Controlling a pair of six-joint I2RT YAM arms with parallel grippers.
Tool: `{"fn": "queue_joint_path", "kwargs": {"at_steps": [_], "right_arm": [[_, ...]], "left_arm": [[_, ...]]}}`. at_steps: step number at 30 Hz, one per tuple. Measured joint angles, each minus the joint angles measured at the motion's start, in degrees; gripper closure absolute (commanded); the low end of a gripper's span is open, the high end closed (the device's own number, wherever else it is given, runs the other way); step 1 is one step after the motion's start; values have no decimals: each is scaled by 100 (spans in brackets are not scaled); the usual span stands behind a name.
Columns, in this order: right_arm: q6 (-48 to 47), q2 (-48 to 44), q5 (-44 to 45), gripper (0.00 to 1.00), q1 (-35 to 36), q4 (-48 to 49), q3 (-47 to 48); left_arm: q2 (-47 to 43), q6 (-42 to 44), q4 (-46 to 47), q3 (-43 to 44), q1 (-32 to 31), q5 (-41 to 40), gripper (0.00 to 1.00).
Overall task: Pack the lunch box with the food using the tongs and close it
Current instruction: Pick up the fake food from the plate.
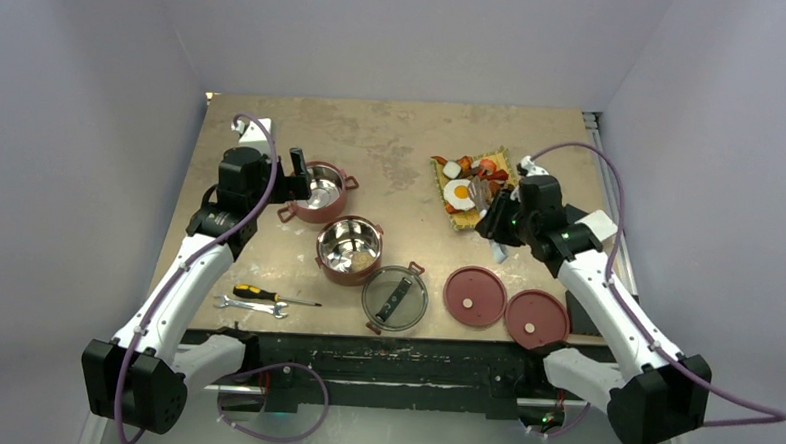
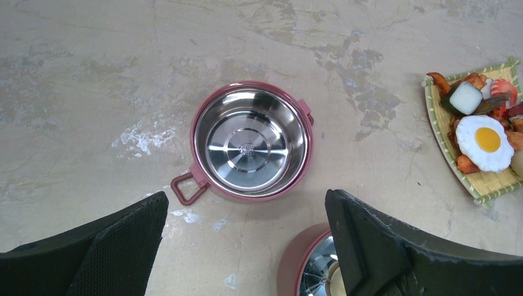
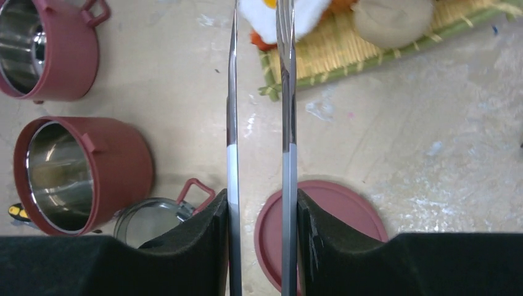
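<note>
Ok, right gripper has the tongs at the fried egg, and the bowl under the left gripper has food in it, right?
No, the left wrist view shows that bowl empty; the right gripper does hold the tongs at the fried egg.

- Bowls [image 1: 350, 248]: dusty red outside, shiny steel inside.
- Disc lids [image 1: 475, 297]: the same red, each with a pale dot at the centre.
- Top lid [image 1: 395, 298]: dark see-through grey, with red handles.
- Fried egg [image 2: 485, 143]: white with a yellow yolk.
- Mat [image 2: 490, 182]: yellow woven straw (greenish along the edge).
- Tongs [image 3: 232, 123]: silver.
- Screwdriver [image 1: 256, 293]: black-and-yellow handle.
- Wrench [image 1: 250, 305]: silver.
- Table [image 2: 92, 92]: beige, mottled with pale patches.
</note>
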Motion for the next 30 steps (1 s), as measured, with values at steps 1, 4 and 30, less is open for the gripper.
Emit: {"fn": "queue_joint_path", "kwargs": {"at_steps": [1, 4, 30], "right_arm": [[9, -70, -177, 60, -232, 76, -175], [15, -157, -717, 60, -844, 284, -616], [44, 186, -2341, 59, -1926, 1320, -1447]], "left_arm": [[0, 0, 0, 0, 0, 2, 1], [0, 0, 0, -2, 0, 4, 1], [37, 0, 0, 0, 0, 68, 1]]}}
